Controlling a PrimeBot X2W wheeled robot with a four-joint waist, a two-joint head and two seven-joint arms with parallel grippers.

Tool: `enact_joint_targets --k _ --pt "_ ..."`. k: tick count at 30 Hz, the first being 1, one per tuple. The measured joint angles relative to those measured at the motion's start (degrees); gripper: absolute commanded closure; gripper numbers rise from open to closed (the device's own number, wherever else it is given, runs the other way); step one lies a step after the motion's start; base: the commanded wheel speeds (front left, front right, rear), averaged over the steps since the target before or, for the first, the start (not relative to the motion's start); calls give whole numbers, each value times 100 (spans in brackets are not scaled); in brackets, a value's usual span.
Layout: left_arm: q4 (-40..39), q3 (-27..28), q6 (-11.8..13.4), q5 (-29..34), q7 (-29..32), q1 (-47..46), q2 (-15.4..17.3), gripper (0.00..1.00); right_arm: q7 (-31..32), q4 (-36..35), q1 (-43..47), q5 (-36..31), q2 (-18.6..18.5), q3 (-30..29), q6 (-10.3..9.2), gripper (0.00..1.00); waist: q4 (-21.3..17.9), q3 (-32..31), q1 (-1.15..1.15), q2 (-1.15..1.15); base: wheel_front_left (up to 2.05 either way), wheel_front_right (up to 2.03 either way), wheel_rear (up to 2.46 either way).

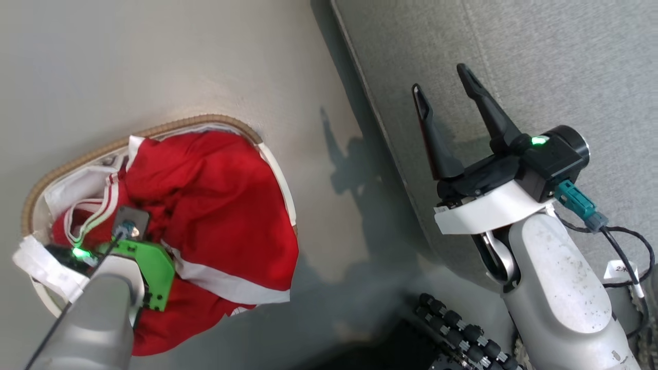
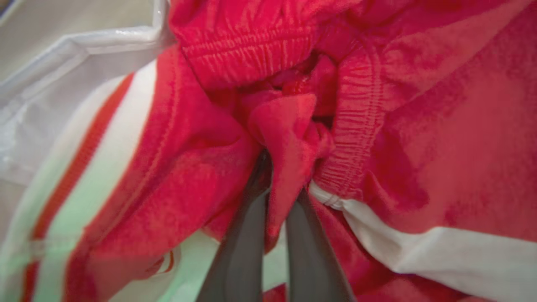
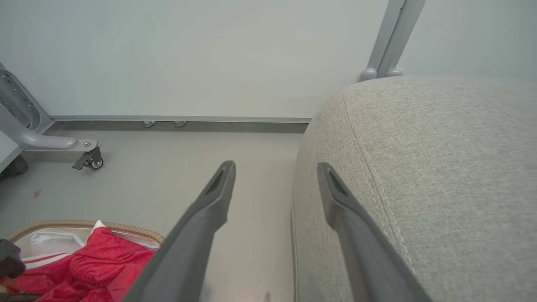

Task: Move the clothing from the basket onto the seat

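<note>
While the right gripper point(image 1: 438, 78) hangs wide open over the seat point(image 1: 540, 51), the left gripper point(image 2: 282, 167) pinches a fold of red clothing point(image 1: 216, 195).
That clothing lies heaped in the basket point(image 1: 169, 125) at left.

Bright, even light; soft shadows cross the floor point(image 1: 349, 169) (head view), and the clothing point(image 2: 440, 126) up close looks blurred.

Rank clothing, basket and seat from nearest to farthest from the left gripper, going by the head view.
1. clothing: pinched in the shut left gripper, at the lower left.
2. basket: its rim rings the pile around the gripper.
3. seat: upper right, across the floor.
</note>
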Motion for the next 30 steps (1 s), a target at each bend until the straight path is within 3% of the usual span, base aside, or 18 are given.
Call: enact_joint_targets --k 11,30 --pt "-162 76 0 -356 -348 908 -455 100 0 457 497 -253 9 57 0 0 133 -1094 0 0 0 0 0" --pt "-3507 835 96 -502 -363 2797 -740 100 0 871 1494 -476 -183 -78 0 0 871 -3214 -1 0 0 0 0"
